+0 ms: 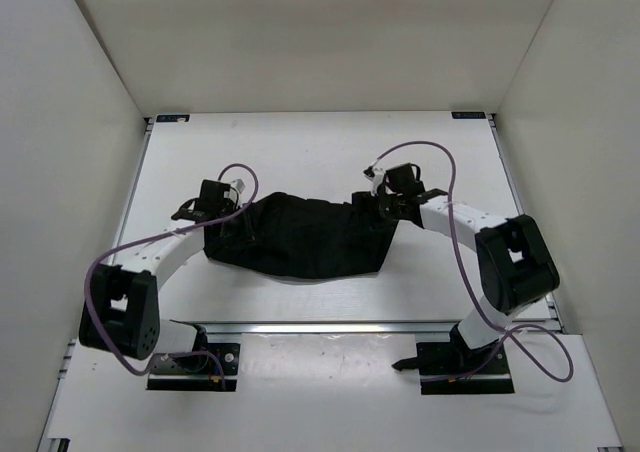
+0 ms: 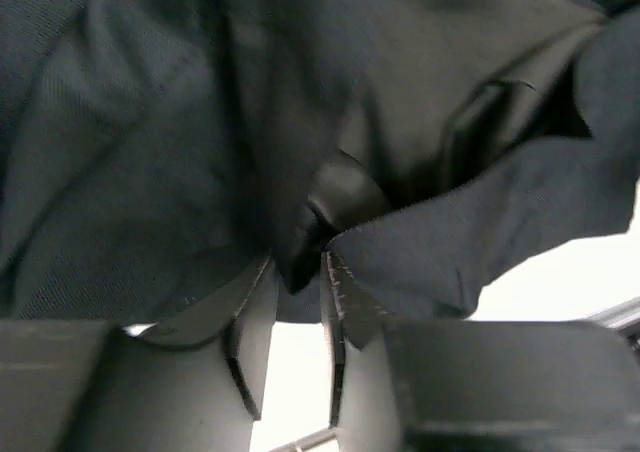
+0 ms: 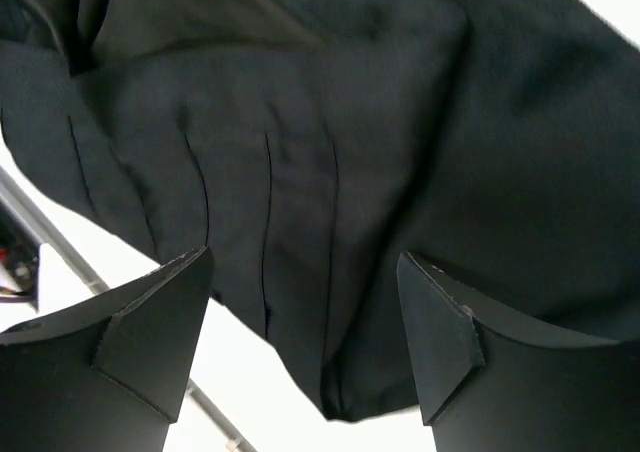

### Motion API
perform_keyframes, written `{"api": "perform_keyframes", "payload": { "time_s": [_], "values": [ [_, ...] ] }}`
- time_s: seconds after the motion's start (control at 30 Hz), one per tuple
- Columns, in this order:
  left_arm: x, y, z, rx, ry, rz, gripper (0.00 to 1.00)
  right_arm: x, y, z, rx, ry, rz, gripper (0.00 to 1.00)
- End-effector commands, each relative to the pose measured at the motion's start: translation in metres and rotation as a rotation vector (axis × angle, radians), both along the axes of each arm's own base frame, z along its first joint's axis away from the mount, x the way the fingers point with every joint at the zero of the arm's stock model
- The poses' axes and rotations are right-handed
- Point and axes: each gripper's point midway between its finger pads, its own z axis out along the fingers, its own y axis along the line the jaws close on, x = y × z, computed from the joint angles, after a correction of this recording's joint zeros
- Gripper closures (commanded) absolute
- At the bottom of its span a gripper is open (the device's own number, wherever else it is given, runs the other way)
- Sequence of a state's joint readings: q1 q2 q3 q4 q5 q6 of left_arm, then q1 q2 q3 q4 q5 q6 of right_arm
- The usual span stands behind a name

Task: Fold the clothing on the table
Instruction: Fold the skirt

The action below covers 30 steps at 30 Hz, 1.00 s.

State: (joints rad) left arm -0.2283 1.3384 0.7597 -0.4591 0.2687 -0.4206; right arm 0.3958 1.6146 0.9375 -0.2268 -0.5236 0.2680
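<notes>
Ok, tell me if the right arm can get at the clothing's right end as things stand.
Probably yes. The right gripper hangs with its fingers apart, the clothing lies straight ahead of them, and nothing stands between.

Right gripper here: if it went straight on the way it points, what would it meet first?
The black garment. In the wrist view, the right gripper stands open with wrinkled fabric filling the line directly ahead. It looks close, though the exact gap is unclear.
</notes>
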Motion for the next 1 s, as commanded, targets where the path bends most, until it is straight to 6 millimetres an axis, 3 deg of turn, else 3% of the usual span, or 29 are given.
{"api": "perform_keyframes", "payload": {
  "time_s": [0.0, 0.07, 0.17, 0.3, 0.47, 0.73, 0.87, 0.97],
  "values": [
    [0.028, 0.003, 0.008, 0.006, -0.066, 0.015, 0.64, 0.020, 0.010, 0.006, -0.042, -0.071, 0.039, 0.29],
    [0.034, 0.004, -0.004, 0.006, -0.033, 0.027, 0.53, 0.023, 0.018, 0.001, -0.047, -0.064, 0.065, 0.33],
    [0.045, -0.007, -0.004, -0.064, -0.033, 0.022, 0.44, 0.022, 0.022, -0.014, -0.074, -0.033, 0.081, 0.48],
    [0.069, -0.012, 0.017, -0.092, -0.100, 0.040, 0.34, 0.022, 0.017, -0.029, -0.107, 0.007, 0.084, 0.71],
    [0.091, -0.005, 0.035, -0.151, -0.163, 0.123, 0.33, 0.028, 0.007, -0.032, -0.094, 0.009, 0.048, 0.99],
    [0.106, 0.014, 0.044, -0.138, -0.207, 0.218, 0.30, 0.030, -0.005, -0.033, -0.094, 0.014, -0.004, 1.00],
    [0.092, 0.010, 0.050, -0.129, -0.224, 0.196, 0.35, 0.029, -0.016, -0.030, -0.063, 0.026, -0.075, 1.00],
    [0.074, 0.001, 0.033, -0.115, -0.189, 0.182, 0.39, 0.024, -0.027, -0.032, -0.079, 0.035, -0.113, 1.00]
  ]
}}
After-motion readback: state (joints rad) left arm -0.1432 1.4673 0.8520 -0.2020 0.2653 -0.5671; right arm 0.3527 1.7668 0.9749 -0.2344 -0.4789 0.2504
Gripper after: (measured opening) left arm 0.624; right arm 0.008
